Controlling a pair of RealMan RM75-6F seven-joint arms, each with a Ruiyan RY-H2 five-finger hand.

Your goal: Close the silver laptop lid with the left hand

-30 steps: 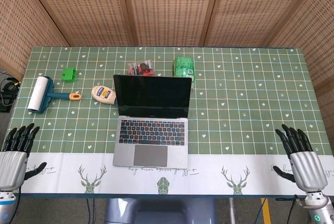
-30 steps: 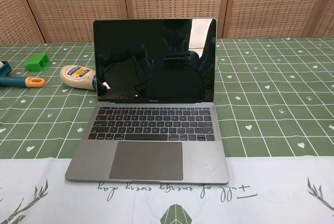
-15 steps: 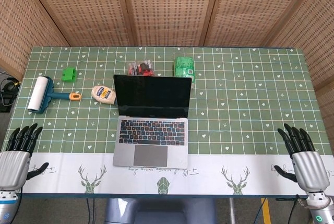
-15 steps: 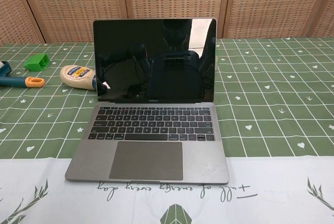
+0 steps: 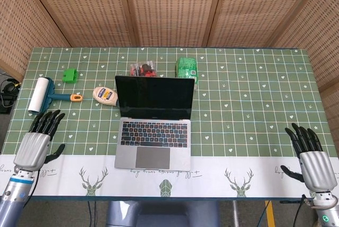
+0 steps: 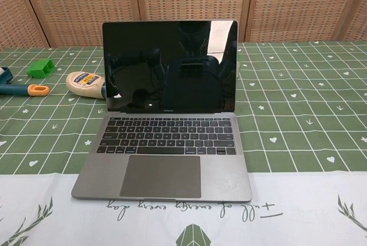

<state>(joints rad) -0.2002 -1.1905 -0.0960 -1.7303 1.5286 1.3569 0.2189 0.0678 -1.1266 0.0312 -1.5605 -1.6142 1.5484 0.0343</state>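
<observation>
The silver laptop (image 5: 153, 132) (image 6: 166, 143) stands in the middle of the table with its lid (image 5: 154, 97) (image 6: 170, 65) upright and its dark screen facing me. My left hand (image 5: 38, 142) hovers over the table's front left, well to the left of the laptop, fingers spread and holding nothing. At the front right corner my right hand (image 5: 312, 158) is also spread and empty. Neither hand shows in the chest view.
A lint roller (image 5: 41, 95) with an orange-tipped handle, a green block (image 5: 69, 74) and a cream bottle (image 5: 105, 96) (image 6: 85, 82) lie left of the laptop. Behind it sit a clear packet of red bits (image 5: 143, 69) and a green box (image 5: 186, 68). Wicker panels (image 5: 169, 10) close the back.
My left hand has moved away from me and to the right, onto the green cloth and nearer the laptop. The right hand has slipped slightly lower. The laptop has not moved.
</observation>
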